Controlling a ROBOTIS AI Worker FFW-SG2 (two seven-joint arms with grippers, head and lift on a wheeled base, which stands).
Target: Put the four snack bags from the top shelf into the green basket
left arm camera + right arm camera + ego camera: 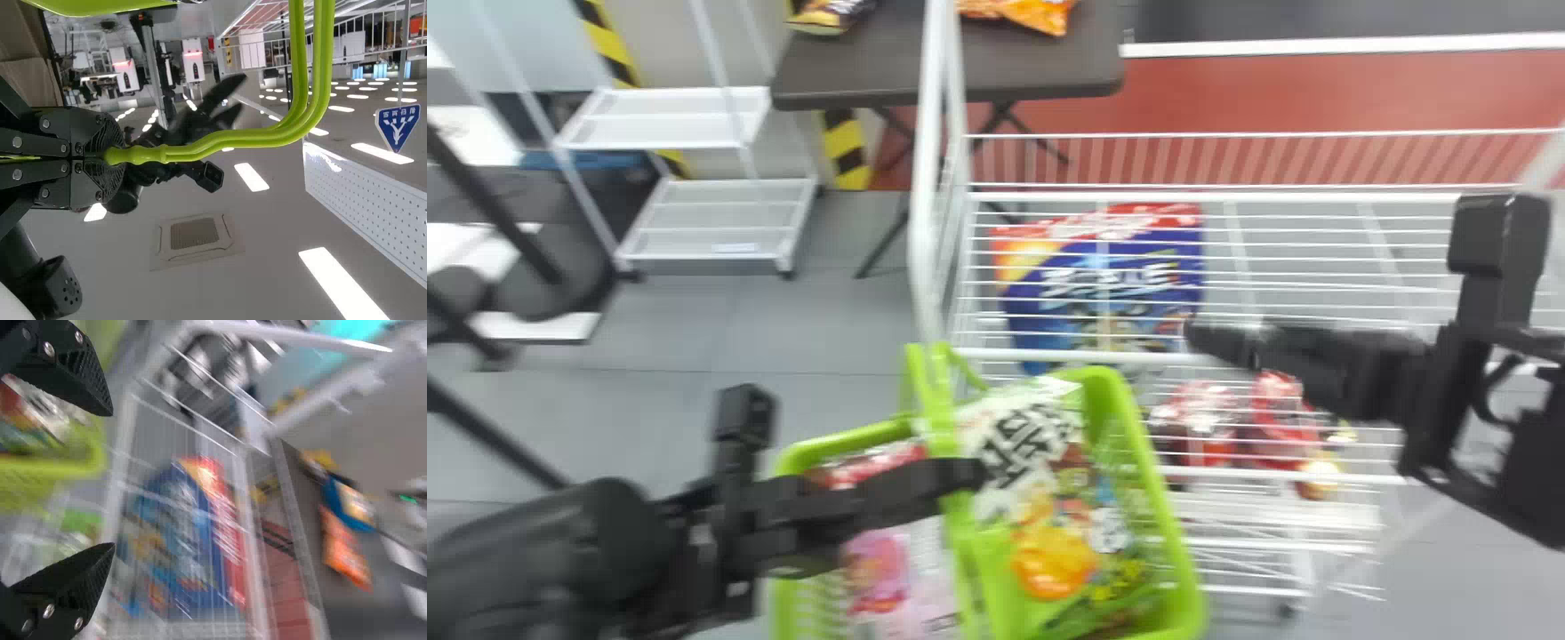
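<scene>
In the head view my left gripper (960,477) is at the green basket (1178,542); in the left wrist view my left gripper (110,157) is shut on the basket's green handle (233,140). Inside the basket lie a white and green bag (1018,444), a pink bag (880,573) and a red one (876,464). My right gripper (1199,342) is over the wire shelf, right of the basket; the right wrist view shows my right gripper (112,480) open, nothing between its fingers. A large blue and red bag (1103,284) shows behind the shelf's wires.
Red packages (1236,422) show through lower wires beside the basket. A white upright post (929,178) rises behind the basket handle. Farther back stand a dark table (863,71) with snack bags on it and a small white rack (716,222).
</scene>
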